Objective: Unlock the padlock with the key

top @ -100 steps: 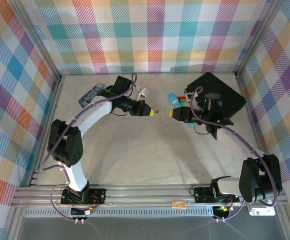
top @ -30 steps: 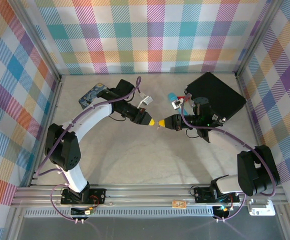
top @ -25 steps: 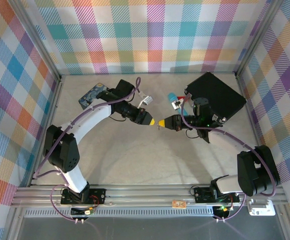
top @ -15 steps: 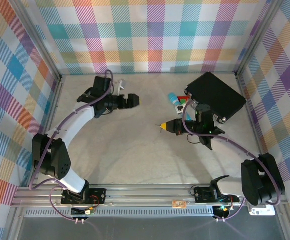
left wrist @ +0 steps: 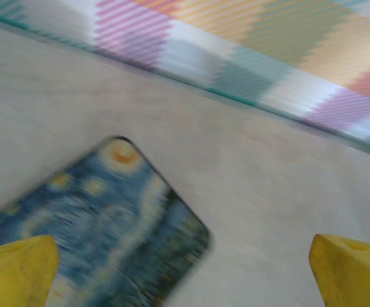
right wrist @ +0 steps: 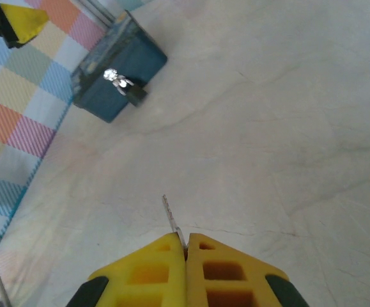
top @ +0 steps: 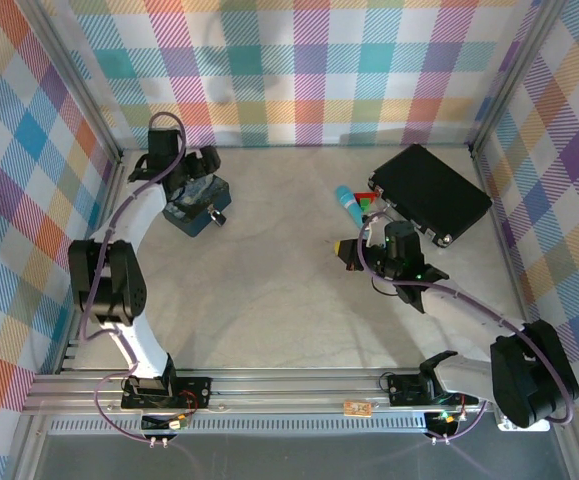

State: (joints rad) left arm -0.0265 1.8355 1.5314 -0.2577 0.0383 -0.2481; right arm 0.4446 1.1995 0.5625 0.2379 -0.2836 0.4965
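**Desk:** Padlock (top: 214, 215) first: where is it?

**Operator:** I have it at the far left of the bench (top: 269, 310), against the side wall of the blue painted tin (top: 189, 205), on the side that faces the middle. On my right wrist camera the silvery shackle glints against that wall.

**Desk:** And the key?

**Operator:** The key (right wrist: 171, 214) is pinched in my right tool (right wrist: 186, 246). Its yellow fingers are pressed flat together on it, and the thin blade sticks out ahead, angled towards the tin. It is well apart from the padlock. From overhead, that tool sits right of centre, near the turquoise cylinder (top: 347, 203) and the black case (top: 431, 190).

**Desk:** Left side?

**Operator:** My left tool (left wrist: 185, 275) is spread wide with nothing between its fingers. It hangs above the tin, whose swirl-painted lid lies beneath it, blurred in my wrist view.
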